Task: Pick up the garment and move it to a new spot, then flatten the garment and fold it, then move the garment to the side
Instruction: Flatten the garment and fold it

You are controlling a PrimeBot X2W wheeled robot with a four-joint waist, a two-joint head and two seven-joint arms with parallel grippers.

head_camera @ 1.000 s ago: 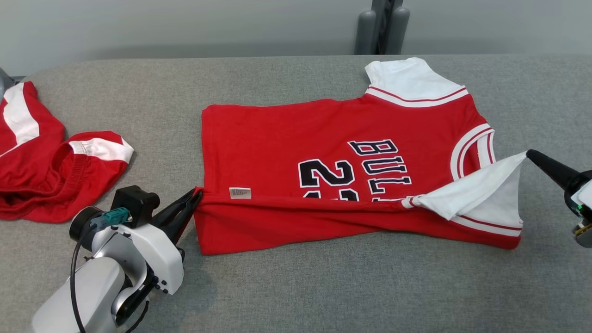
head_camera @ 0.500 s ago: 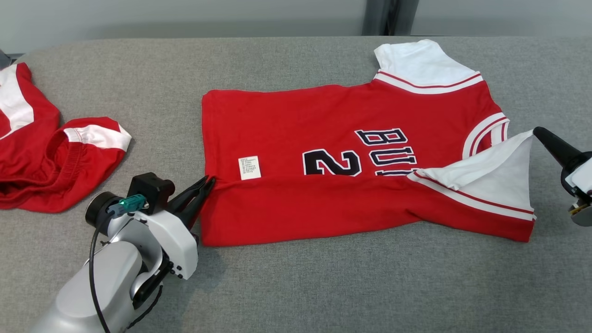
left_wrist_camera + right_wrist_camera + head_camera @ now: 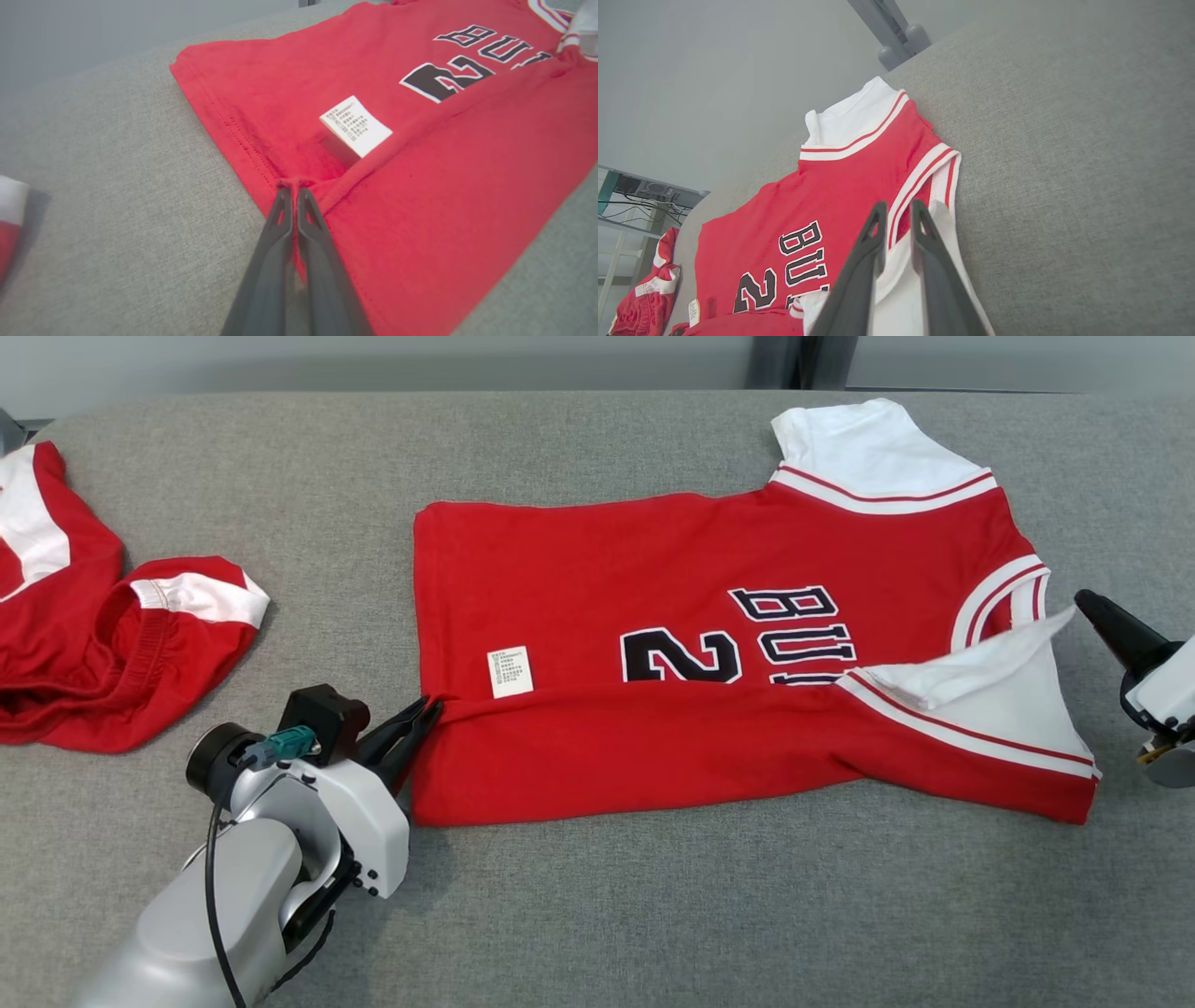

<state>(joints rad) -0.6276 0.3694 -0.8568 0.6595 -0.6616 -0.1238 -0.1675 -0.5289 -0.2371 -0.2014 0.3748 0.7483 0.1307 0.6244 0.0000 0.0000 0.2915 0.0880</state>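
The red jersey [image 3: 653, 569] lies flat on the grey cloth table [image 3: 653, 915], black lettering up, collar to the right. Its near strip is folded back over the body, with a white label [image 3: 510, 672] at the fold line. My left gripper [image 3: 428, 711] is shut on the red hem at the fold's left end, seen close in the left wrist view [image 3: 292, 190]. My right gripper [image 3: 1083, 600] sits at the tip of the white sleeve [image 3: 999, 709]. In the right wrist view its fingers [image 3: 880, 219] stand narrowly parted, with white cloth showing in the gap.
Red shorts with white trim [image 3: 93, 644] lie bunched at the table's left end. A dark post [image 3: 803, 359] rises behind the far edge. Bare grey table stretches along the near side and to the right of the jersey.
The camera has tilted down. The folded strip has been carried farther over the body and laid flat, uncovering the label. The white sleeve has sunk lower at the right gripper.
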